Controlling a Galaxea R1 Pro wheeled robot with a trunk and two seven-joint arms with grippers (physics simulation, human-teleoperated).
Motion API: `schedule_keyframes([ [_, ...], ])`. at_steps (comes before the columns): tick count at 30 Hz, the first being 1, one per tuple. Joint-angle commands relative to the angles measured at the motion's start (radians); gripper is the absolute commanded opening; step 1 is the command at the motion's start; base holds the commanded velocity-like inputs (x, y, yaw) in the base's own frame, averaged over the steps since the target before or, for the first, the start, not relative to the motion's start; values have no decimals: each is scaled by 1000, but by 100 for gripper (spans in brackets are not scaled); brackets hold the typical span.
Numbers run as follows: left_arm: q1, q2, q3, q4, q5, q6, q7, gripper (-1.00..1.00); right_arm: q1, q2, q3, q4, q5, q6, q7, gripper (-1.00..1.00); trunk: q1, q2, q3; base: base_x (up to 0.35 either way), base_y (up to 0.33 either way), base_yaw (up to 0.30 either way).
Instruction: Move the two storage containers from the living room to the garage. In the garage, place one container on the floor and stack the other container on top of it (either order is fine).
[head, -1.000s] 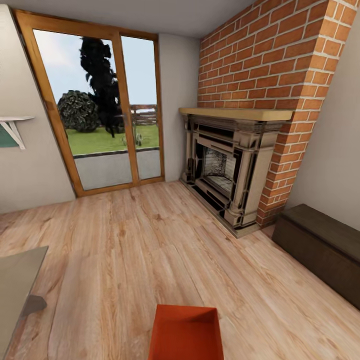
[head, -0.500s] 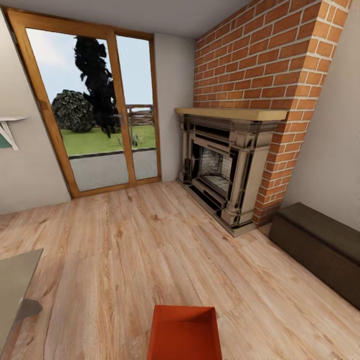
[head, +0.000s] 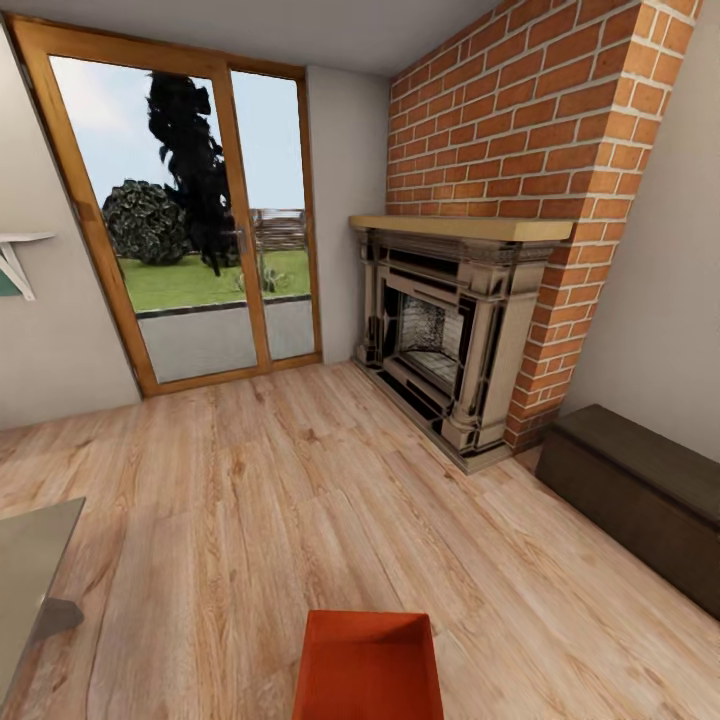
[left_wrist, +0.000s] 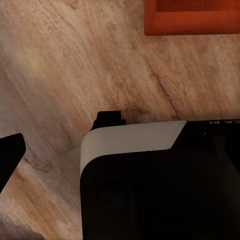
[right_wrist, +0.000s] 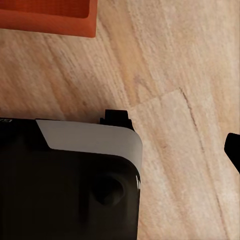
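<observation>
One storage container (head: 368, 667) sits on the wood-plank floor (head: 250, 480), well short of the brick fireplace (head: 450, 340), with a grey low table (head: 30, 570) to its left and a dark chest (head: 640, 500) to its right. Likely light, stiff and thin-walled, so take opposite rims. Both grippers are wide open.

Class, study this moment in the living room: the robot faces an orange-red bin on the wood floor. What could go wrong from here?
1. The storage container lies low, right before the robot; rolling forward could shove it instead of lifting it.
2. The grey table on the left and the dark brown chest on the right could be clipped when turning.
3. One container is seen; the second must be found.
</observation>
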Motion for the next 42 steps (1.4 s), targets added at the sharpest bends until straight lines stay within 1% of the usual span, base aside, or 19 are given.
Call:
schedule_keyframes([
  [1,-1,0,-1,1,-4,-4,4,100,-1,1,8,3,-8,-3,-1,100,0,-1,-1,0,0,0],
  [27,-1,1,0,-1,-4,-4,5,100,-1,-3,10,3,-13,-10,-3,100,0,-1,-1,0,0,0],
  [30,-1,0,1,-8,-5,-4,5,100,-1,-2,10,3,-15,-23,-4,100,0,-1,-1,0,0,0],
  [34,-1,-2,2,-14,-6,-2,6,100,-1,-2,15,-27,-8,-30,-1,100,0,-1,-1,0,0,0],
  [36,-1,-3,1,-40,-6,4,10,100,-2,0,16,-103,-8,-19,-18,100,0,-1,-1,0,0,0],
  [37,-1,-4,1,-90,-4,17,14,100,-4,2,16,-142,-7,6,-40,100,0,-1,-1,0,0,0],
  [38,-1,-4,1,-108,-3,24,15,100,-5,3,16,-151,-7,16,-46,100,0,-1,-1,0,0,0],
  [40,-3,-4,1,-189,0,76,17,100,-13,6,16,-174,-5,58,-60,100,0,-1,-1,0,0,0],
  [42,-4,-4,2,-272,7,153,17,100,-36,9,16,-186,-5,83,-66,100,0,-1,-1,0,0,0],
])
